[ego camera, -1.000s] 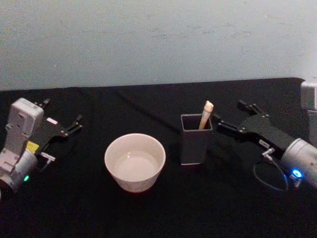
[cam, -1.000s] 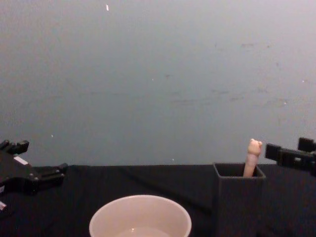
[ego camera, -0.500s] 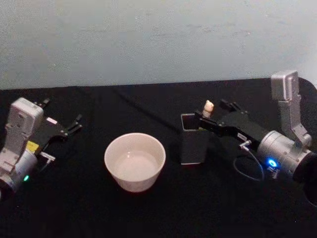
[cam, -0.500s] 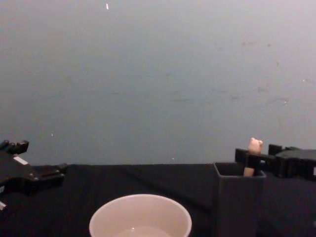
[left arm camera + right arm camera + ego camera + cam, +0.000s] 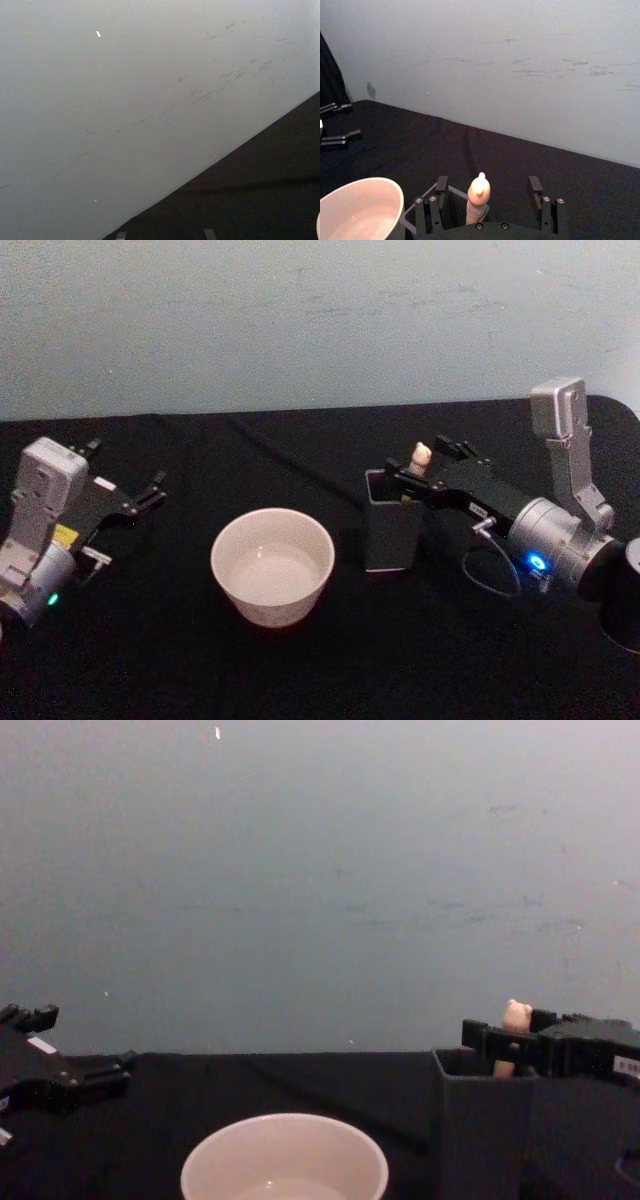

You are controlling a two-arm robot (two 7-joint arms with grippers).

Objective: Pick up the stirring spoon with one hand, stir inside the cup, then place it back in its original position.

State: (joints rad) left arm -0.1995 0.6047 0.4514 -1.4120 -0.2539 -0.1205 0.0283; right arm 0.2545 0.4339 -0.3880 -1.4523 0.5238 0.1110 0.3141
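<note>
stirring spoon (image 5: 420,454): stands nearly upright in the holder (image 5: 392,535), at the side nearer the right edge of the surface (image 5: 300,680). Shows the beige handle and the small animal-head figure above the rim; bowl hidden inside.

holder: tall, dark grey, square in section. Sits right of centre on the black surface, beside the cup (image 5: 272,565) but apart from it, on the side toward the right edge.

cup: wide, round, cream-white. Sits upright near the centre of the surface, toward the front edge.

right gripper (image 5: 418,470): extends from the right edge, level with the holder's rim. Straddles the spoon handle just below the figure. Fingers released: in the right wrist view, stand well spread, one on each side of the handle, with a gap on both sides and no contact visible.

left gripper (image 5: 128,462): parked low near the left edge of the surface, well apart from the cup. Fingers released and spread, grasping nothing.
</note>
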